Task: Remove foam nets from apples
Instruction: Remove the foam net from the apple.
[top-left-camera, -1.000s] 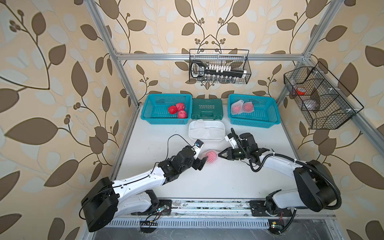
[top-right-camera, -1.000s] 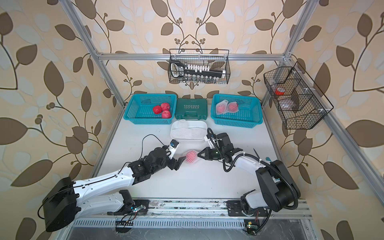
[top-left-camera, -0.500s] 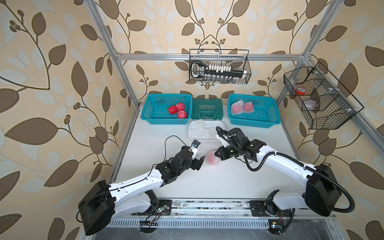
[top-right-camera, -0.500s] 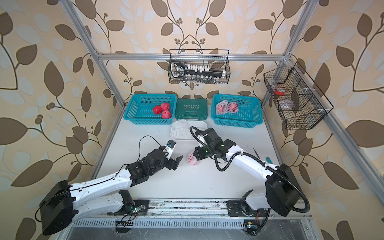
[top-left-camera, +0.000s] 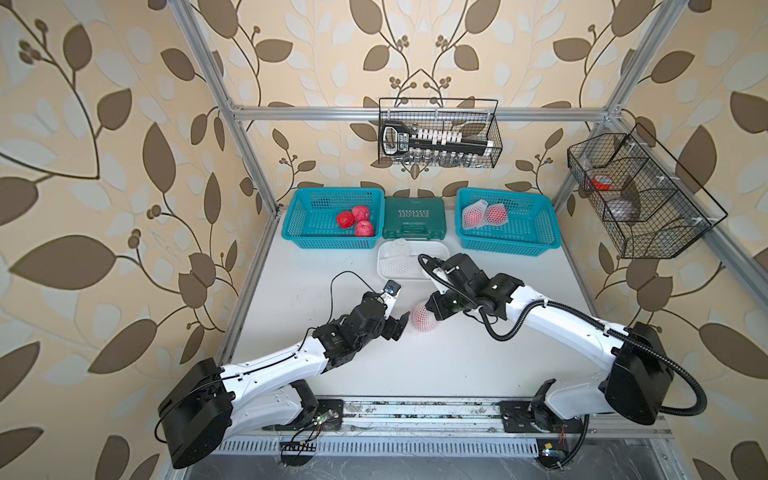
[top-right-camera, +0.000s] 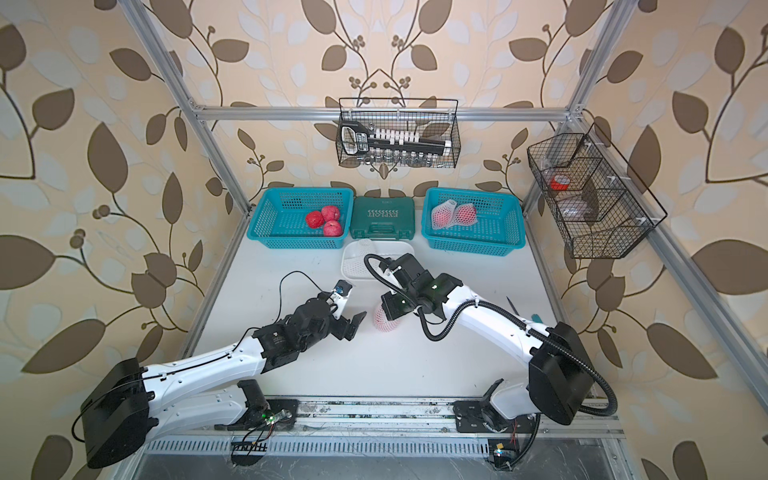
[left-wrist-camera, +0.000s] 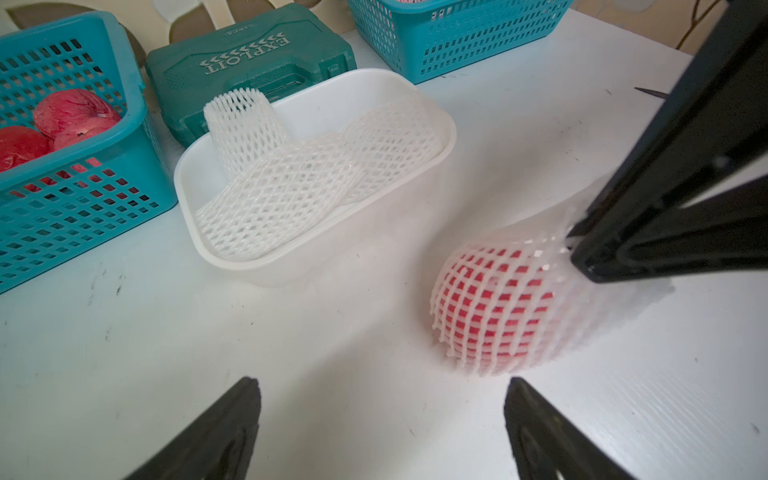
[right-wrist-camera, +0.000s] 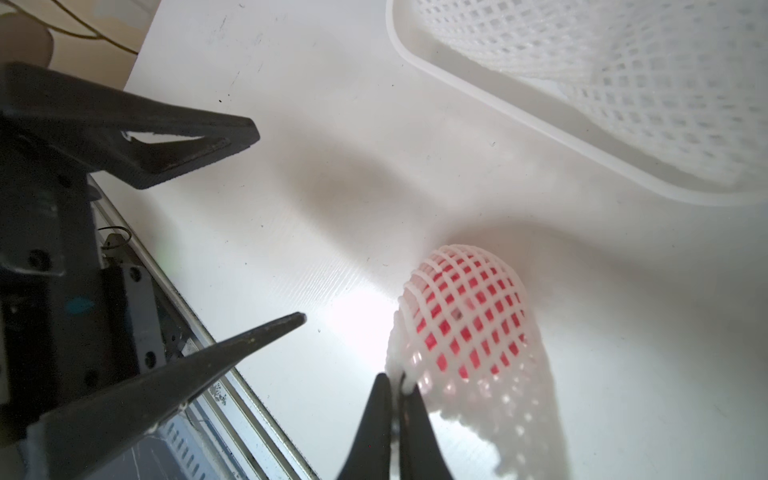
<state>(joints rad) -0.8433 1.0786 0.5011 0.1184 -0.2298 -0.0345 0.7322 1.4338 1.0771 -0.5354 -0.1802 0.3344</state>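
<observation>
Right tool (right-wrist-camera: 397, 386) clamped on foam net (right-wrist-camera: 465, 291) edge, apple (left-wrist-camera: 494, 298) inside, left tool (left-wrist-camera: 381, 386) gaping just clear

Seen in both top views from high at the front, angled down toward the back wall — whole table (top-left-camera: 457, 365) in frame. Wrist views close and low, facing each other across the netted apple (left-wrist-camera: 494, 307); tub (left-wrist-camera: 291, 270) likewise in all four.

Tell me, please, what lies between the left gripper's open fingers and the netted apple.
Nothing but bare white table: in the left wrist view, the stretch from the left gripper to the netted apple is clear.
</observation>
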